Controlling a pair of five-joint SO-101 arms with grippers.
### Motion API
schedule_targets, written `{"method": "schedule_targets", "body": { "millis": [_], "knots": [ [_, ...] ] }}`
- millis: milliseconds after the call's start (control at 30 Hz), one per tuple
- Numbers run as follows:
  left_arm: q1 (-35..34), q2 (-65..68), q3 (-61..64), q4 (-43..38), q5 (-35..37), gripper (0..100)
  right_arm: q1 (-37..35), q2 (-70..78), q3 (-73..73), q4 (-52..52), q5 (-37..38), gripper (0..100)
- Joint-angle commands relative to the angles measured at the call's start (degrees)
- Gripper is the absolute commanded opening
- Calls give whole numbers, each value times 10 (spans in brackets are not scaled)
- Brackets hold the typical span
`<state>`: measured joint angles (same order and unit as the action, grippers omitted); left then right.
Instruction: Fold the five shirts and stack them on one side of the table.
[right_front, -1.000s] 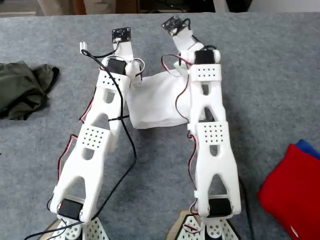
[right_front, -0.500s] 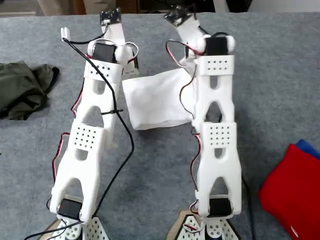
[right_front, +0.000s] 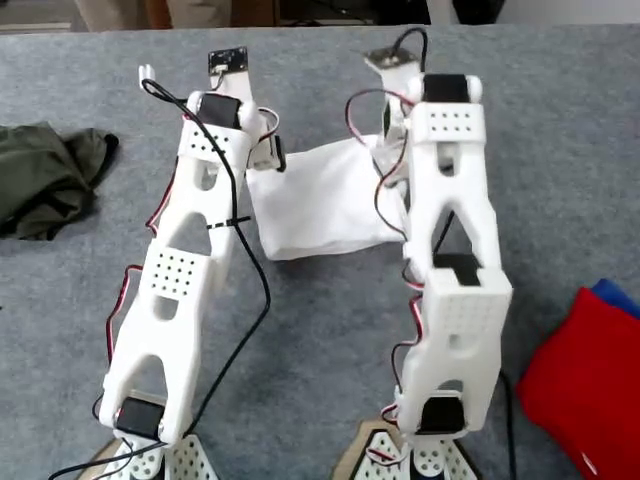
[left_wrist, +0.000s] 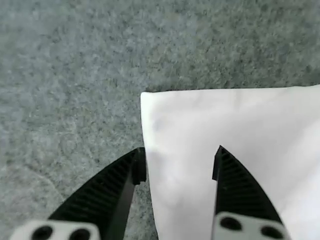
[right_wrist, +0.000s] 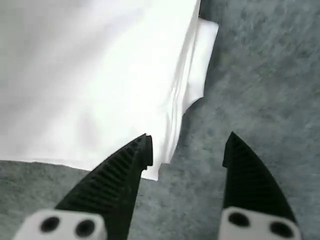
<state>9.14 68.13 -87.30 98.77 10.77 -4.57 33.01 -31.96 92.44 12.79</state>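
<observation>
Grey table (right_front: 560, 120) holds green shirt (right_front: 45, 180), red shirt (right_front: 585, 380).

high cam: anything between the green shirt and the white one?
In the high view, the left arm and its black cable cross the stretch from green shirt to white shirt; otherwise bare grey table.

L arm (right_front: 185, 270) & R arm (right_front: 452, 260) lie extended fwd from their bases, side by side, approx parallel, wrists bent down at the far end. L pincer (left_wrist: 178, 162): jaws apart, pointing down. R pincer (right_wrist: 190, 145): jaws part open, also pointing down.
</observation>
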Motion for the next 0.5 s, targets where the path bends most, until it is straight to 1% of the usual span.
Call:
{"method": "schedule_targets", "body": {
  "millis": [0, 133, 233, 400, 467],
  "knots": [
    [4, 0, 5, -25, 6, 225, -22, -58, 103, -62, -17, 239],
    [11, 21, 11, -38, 6, 225, -27, -58, 186, -122, -43, 239],
    [16, 34, 12, -38, 6, 225, -24, -58, 223, -159, -47, 239],
    [19, 44, 15, -38, 6, 221, -24, -31, 242, -175, -45, 239],
    [20, 50, 14, -39, 6, 189, -24, -1, 240, -173, -45, 236]
  ]
}}
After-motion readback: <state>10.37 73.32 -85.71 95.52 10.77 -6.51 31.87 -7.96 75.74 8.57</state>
